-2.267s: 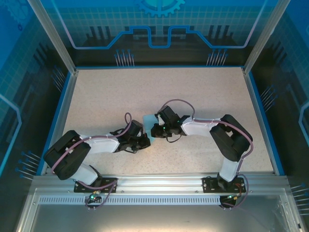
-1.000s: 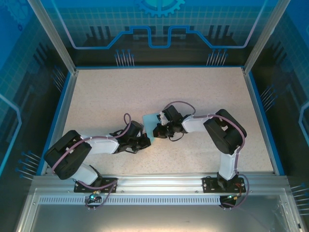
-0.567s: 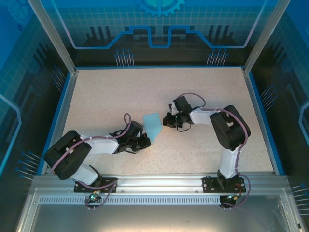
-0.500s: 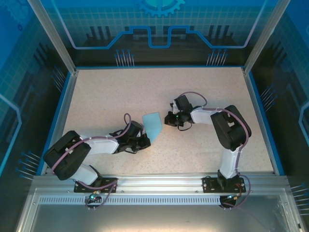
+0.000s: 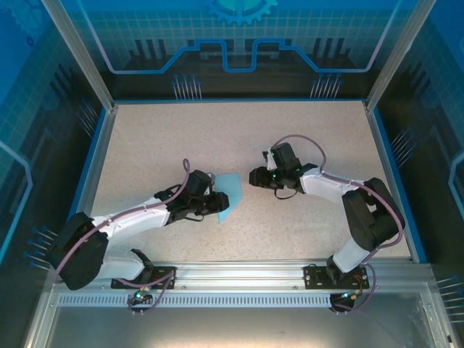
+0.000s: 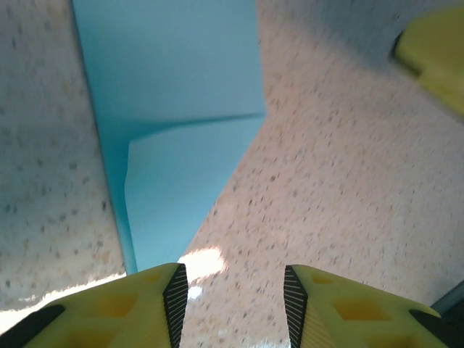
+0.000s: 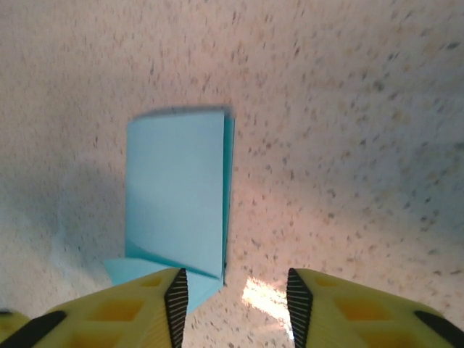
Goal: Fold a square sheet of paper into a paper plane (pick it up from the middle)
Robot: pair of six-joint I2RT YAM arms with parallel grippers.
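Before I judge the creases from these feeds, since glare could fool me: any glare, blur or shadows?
Left wrist: white glare on the table beside the paper, focus slightly soft. Right wrist: similar glare patch, paper edges clear. Top external: evenly lit, sharp.

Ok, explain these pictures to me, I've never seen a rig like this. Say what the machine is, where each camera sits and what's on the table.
The machine is a robot's left arm and right arm, bolted at the near edge of a table. The wide picture looks down from above and behind them. The two close-ups come from wrist cameras, so the yellow left fingers and right fingers poke in at the bottom. Between the arms lies a light blue sheet of paper, already folded, on the table. Both pairs stand apart with nothing between them, so nothing is held.
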